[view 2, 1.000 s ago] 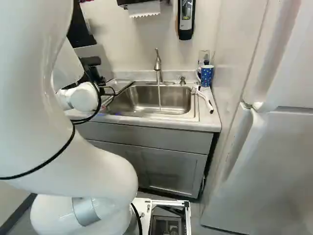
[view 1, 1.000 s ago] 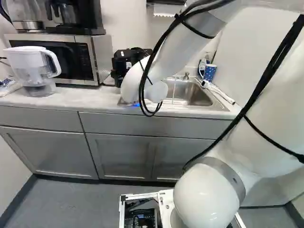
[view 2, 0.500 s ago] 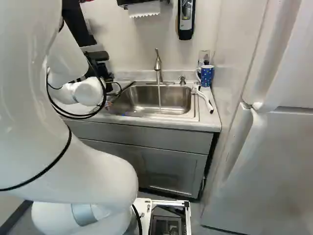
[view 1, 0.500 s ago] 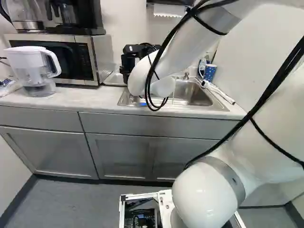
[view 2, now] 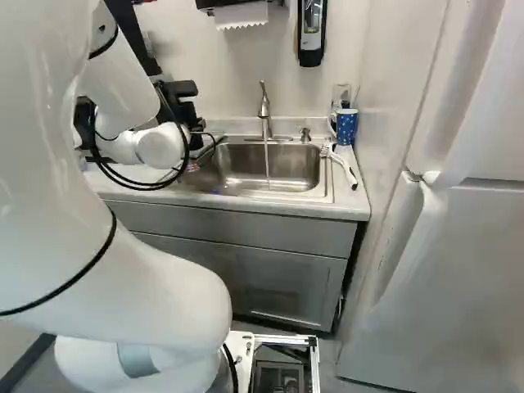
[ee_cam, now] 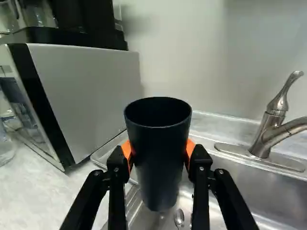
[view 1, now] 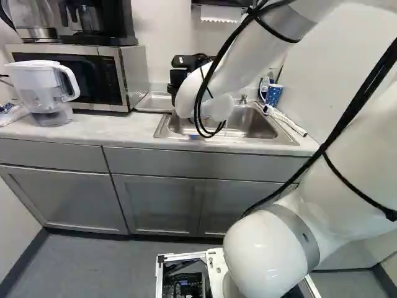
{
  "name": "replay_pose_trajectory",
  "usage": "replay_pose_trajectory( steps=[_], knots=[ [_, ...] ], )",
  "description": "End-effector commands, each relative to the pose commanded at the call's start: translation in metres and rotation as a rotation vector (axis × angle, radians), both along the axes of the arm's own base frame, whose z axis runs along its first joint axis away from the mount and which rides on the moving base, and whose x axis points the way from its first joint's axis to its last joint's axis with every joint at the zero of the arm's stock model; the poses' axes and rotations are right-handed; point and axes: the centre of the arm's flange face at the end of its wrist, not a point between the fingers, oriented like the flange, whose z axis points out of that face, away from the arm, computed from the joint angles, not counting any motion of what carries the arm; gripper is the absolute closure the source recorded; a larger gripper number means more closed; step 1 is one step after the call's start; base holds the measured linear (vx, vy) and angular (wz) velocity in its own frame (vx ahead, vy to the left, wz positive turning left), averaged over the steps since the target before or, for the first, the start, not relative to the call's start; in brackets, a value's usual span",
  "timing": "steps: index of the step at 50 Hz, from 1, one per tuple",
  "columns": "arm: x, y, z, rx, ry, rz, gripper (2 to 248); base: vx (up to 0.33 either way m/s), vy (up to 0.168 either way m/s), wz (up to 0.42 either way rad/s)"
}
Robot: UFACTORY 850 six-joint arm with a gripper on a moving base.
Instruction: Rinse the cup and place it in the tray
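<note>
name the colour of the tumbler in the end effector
Near-black; the tumbler shows best in the wrist view.

Black cup [ee_cam: 160,158] upright, held; shallow tray [view 1: 155,102] beyond.

— How many cups, please?
— Two: one black cup [ee_cam: 159,148], one blue cup [view 2: 346,128].
— Others?
— One sink [view 2: 286,168], one faucet [view 2: 264,110], one tray [view 1: 153,102], one microwave [view 1: 131,71], one brush [view 2: 345,165], one pitcher [view 1: 43,87]; perhaps one spoon [ee_cam: 179,218], hardly visible.

The inner bottom of the cup [ee_cam: 159,158] is hidden.
</note>
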Motion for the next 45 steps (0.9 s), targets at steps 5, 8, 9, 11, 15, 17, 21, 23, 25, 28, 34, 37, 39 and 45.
replay_pose_trajectory(
  steps=[5,8,9,11,15,17,21,23,25,28,34,37,39,45],
  knots=[
    [0.004,-0.007,0.000,0.000,0.000,-0.017,126,0.000,0.000,0.000],
    [0.005,-0.011,0.000,0.000,0.000,-0.027,126,0.000,0.000,0.000],
    [0.005,-0.012,0.000,0.000,0.000,-0.031,126,0.000,0.000,0.000],
    [0.006,-0.015,0.000,0.000,0.000,-0.037,126,0.000,0.000,0.000],
    [0.006,-0.021,0.000,0.000,0.000,-0.051,126,0.000,0.000,0.000],
    [0.007,-0.023,0.000,0.000,0.000,-0.057,126,0.000,0.000,0.000],
    [0.008,-0.029,0.000,0.000,0.000,-0.071,126,0.000,0.000,0.000],
    [0.008,-0.032,0.000,0.000,0.000,-0.077,126,0.000,0.000,0.000],
    [0.009,-0.035,0.000,0.000,0.000,-0.084,126,0.000,0.000,0.000],
    [0.010,-0.039,0.000,0.000,0.000,-0.094,126,0.000,0.000,0.000],
    [0.012,-0.047,-0.002,-0.001,0.004,-0.114,126,0.000,0.000,0.000],
    [0.013,-0.051,-0.004,-0.002,0.009,-0.125,126,0.000,0.000,0.000],
    [0.014,-0.054,-0.006,-0.003,0.013,-0.131,126,0.000,0.000,0.000],
    [0.016,-0.062,-0.012,-0.005,0.026,-0.151,126,0.000,0.000,0.000]
  ],
)
